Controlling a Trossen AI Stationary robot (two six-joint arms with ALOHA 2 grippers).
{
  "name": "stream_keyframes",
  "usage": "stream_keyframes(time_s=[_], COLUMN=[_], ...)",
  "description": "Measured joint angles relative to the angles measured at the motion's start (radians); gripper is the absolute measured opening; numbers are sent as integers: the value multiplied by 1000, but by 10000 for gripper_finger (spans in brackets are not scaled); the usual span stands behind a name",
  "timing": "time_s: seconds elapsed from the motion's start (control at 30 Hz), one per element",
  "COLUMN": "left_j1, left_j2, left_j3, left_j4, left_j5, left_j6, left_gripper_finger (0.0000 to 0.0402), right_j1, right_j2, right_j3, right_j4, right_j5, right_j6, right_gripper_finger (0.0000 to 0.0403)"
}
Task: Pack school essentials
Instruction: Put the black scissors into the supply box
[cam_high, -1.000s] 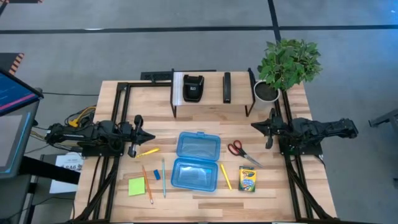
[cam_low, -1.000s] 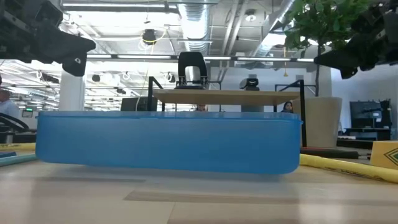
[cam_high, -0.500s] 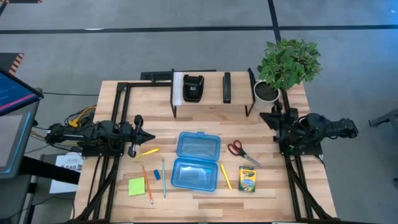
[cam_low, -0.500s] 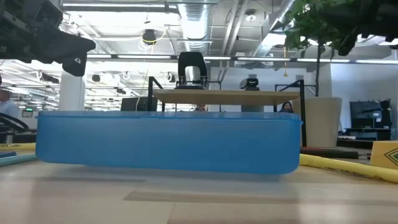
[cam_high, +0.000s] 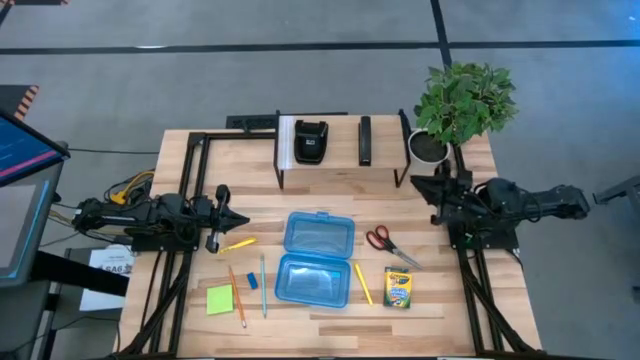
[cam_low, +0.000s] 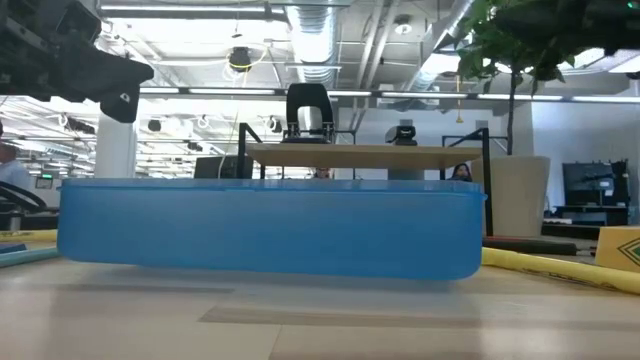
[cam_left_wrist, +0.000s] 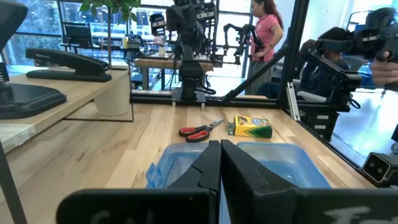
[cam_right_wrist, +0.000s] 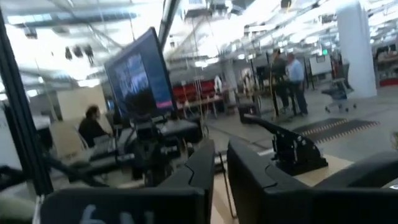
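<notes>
The right gripper sits at the right of the high view, just under the potted plant, up off the surface. Its wrist view shows the two dark fingers close together with only a slim gap and nothing between them. It points across the room rather than down at the goods.

The left gripper hangs at the left edge of the surface; its wrist view shows the fingers pressed nearly shut, also carrying nothing.

Everything to be packed lies loose on the surface. The red-handled scissors are lower left of the right gripper, the crayon box below them, and a yellow pencil beside the blue case, which lies open in the middle. On the left side are another yellow pencil, an orange pencil, a teal pencil, the blue eraser and the green sticky-note pad. Nothing is in the case yet, so I'd say packing has barely begun.

The risks, to my eye: the right arm is near the plant and the metal rack, so a careless swing could clip either. The scissors lie flat and thin, and a narrow gripper coming down could skid them away or shove them into the case.
</notes>
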Motion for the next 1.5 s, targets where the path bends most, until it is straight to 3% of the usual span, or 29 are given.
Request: stream_keyframes(time_s=[0.37,0.6,1.2,1.5], left_j1=[0,0,0,0], left_j2=[0,0,0,0], left_j3=[0,0,0,0], left_j4=[0,0,0,0], left_j5=[0,0,0,0], left_j6=[0,0,0,0], left_gripper_finger=[0,0,0,0], right_j1=[59,158,297,277], right_j2=[278,344,635,746], right_j3=[310,437,544,543], right_j4=[-392,-680,-1001,-1135], right_j5=[-5,39,39,-11], right_j6=[116,314,598,760], right_gripper_finger=[148,144,135,161])
